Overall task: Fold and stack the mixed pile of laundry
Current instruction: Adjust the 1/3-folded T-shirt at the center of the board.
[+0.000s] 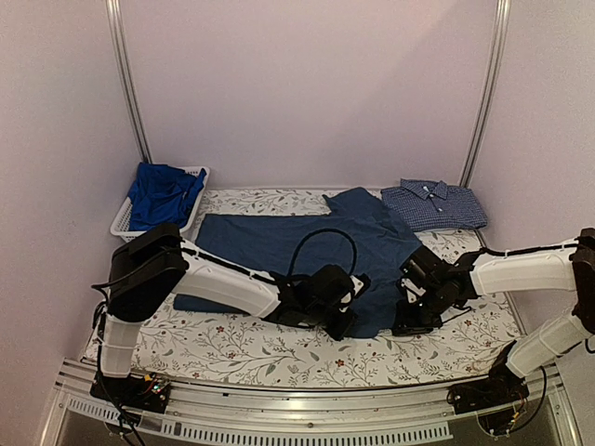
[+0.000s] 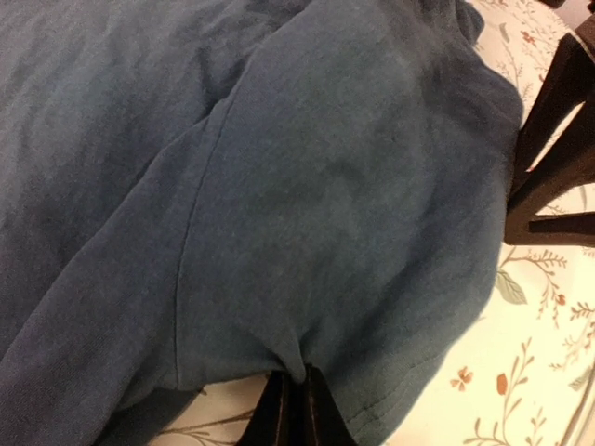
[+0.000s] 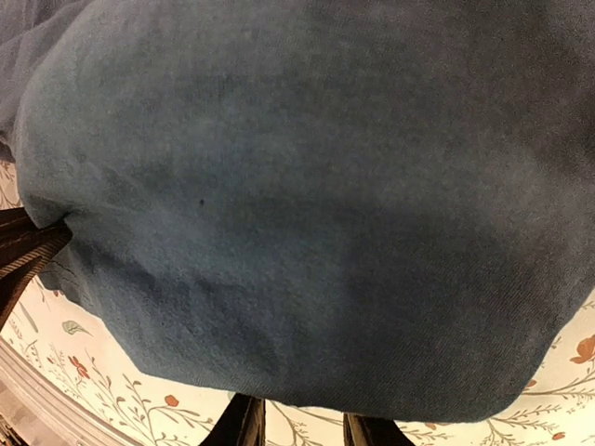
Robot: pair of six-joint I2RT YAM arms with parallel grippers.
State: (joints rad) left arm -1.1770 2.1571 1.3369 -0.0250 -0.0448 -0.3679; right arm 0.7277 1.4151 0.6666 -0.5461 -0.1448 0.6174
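Back left: white basket (image 1: 119,226) holds the royal-blue garment (image 1: 163,193); navy T-shirt (image 1: 279,243) lies spread mid-table on the floral cloth (image 1: 232,348); left gripper (image 2: 296,386) sits at its near hem, fingers pinched together on a fold of the shirt edge; right gripper (image 3: 302,413) is near it at the same hem, jaws apart, floral cloth showing between them, nothing clamped; back right: checked shirt (image 1: 434,204) lies folded, just beside the T-shirt's far corner.
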